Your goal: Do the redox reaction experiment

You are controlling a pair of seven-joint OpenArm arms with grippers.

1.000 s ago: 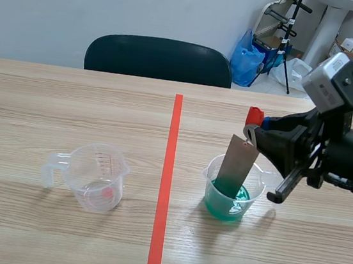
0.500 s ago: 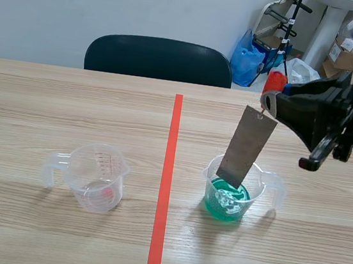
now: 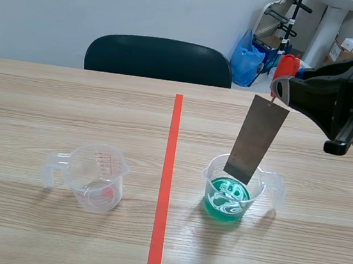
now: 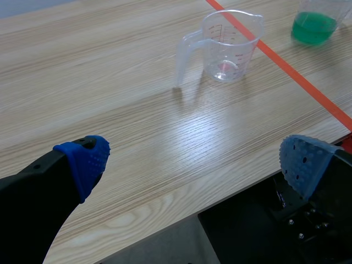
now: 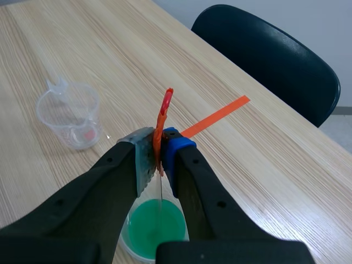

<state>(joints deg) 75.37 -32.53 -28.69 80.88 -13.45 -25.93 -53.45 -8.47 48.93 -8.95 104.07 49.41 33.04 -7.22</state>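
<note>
I'm looking at a wooden tabletop (image 3: 70, 106) with a black chair (image 3: 160, 58) behind it. At the upper right of the frame my right tool (image 5: 159, 157) is clamped on a red clip (image 3: 286, 65). A grey plate (image 3: 258, 139) hangs tilted from the clip, its lower end at the mouth of the green-filled cup (image 3: 227, 199); whether it touches the liquid I can't tell. An empty cup (image 3: 97, 177) stands lower left. My left tool (image 4: 195, 160) gapes wide over the tabletop's near edge.

Measuring cup (image 4: 228, 47) graduations illegible
</note>
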